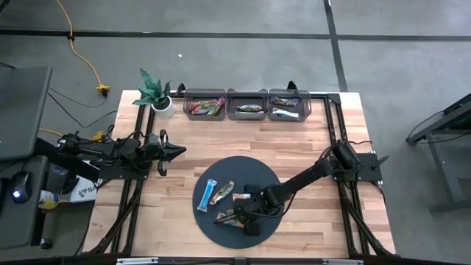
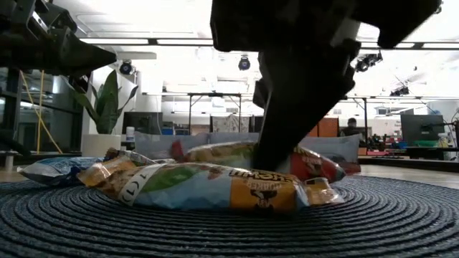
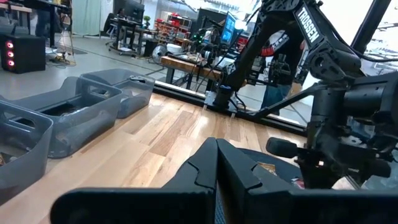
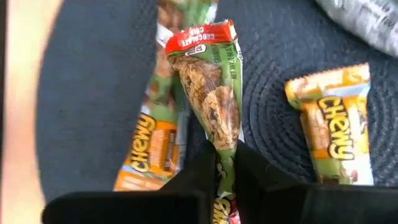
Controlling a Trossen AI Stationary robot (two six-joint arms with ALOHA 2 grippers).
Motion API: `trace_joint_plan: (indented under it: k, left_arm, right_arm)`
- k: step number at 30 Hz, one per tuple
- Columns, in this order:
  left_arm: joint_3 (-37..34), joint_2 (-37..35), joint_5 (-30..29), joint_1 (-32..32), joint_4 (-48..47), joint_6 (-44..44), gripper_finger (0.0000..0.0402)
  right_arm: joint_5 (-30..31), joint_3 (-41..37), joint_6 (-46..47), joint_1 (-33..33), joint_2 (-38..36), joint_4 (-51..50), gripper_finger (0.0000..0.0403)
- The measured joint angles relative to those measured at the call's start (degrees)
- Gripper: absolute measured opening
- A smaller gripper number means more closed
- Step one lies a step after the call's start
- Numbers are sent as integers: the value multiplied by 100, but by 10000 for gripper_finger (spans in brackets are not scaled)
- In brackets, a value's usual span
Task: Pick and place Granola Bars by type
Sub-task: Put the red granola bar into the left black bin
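Note:
Several wrapped granola bars lie on the dark round mat (image 1: 266,177): a light blue one (image 1: 210,193), a green-and-orange one (image 4: 152,149) and an orange one (image 4: 336,124). My right gripper (image 4: 221,171) is low over the mat's near part (image 1: 246,217), shut on a bar with a red end and a green wrapper (image 4: 211,93). My left gripper (image 3: 216,168) is shut and empty, above the table's left part (image 1: 173,152), off the mat. My right gripper pinches the red-and-green bar between its two fingers, across its width and nearer one end (image 4: 222,146). The fingers come from above, slanting down. The bar's red end (image 4: 202,38) points away from the fingers, over another bar; whether the bar is lifted clear, I cannot tell.
Three clear bins stand in a row at the far edge (image 1: 206,105) (image 1: 247,105) (image 1: 289,105), each with bars inside. A potted plant (image 1: 156,92) stands at the far left corner. Bare wood lies between the mat and the bins.

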Motion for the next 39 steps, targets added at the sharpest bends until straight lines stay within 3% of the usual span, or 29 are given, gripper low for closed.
trace_joint_plan:
  k: [9, 20, 30, 39]
  left_arm:
    - [2, 0, 2, 0, 0, 0, 1]
    - [1, 0, 2, 0, 2, 0, 1]
    - [2, 2, 2, 0, 0, 0, 1]
    - [2, 1, 4, 0, 1, 0, 1]
  right_arm:
    - [-54, 697, -209, -223, -15, 2, 25]
    - [-46, 2197, -1010, -669, -19, 5, 25]
    - [487, 3563, -2145, -1196, -23, 32, 26]
    - [533, 3866, -2465, -2014, -26, 922, 22]
